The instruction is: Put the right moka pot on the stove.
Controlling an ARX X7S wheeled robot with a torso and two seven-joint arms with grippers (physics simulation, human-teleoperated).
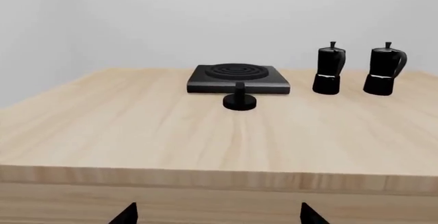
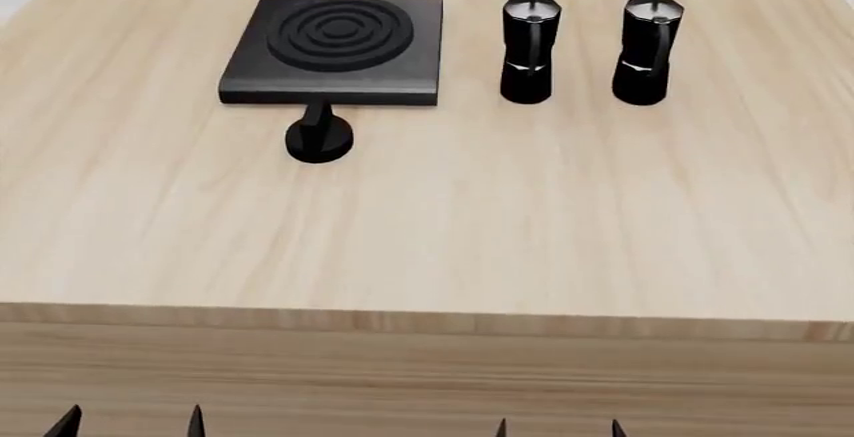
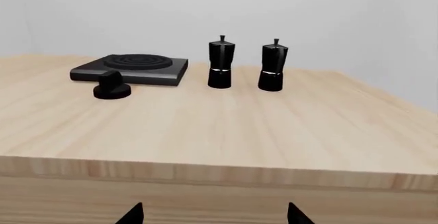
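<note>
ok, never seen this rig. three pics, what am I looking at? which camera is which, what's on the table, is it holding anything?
These are simulator renders from a wheeled robot with two arms, all taken at the same moment. One picture comes from a camera on its head, looking down over the table; the other two come from cameras near each hand.

On the wooden table sit a flat black stove with raised rings, a small round knob just in front of it, and two matching black moka pots. The job concerns the right moka pot; its twin stands between it and the stove.

Nothing is held. The left hand and right hand show only as dark fingertips at the lower edge, below the table's near side, spread apart and empty. Both pots stand upright, untouched.
</note>
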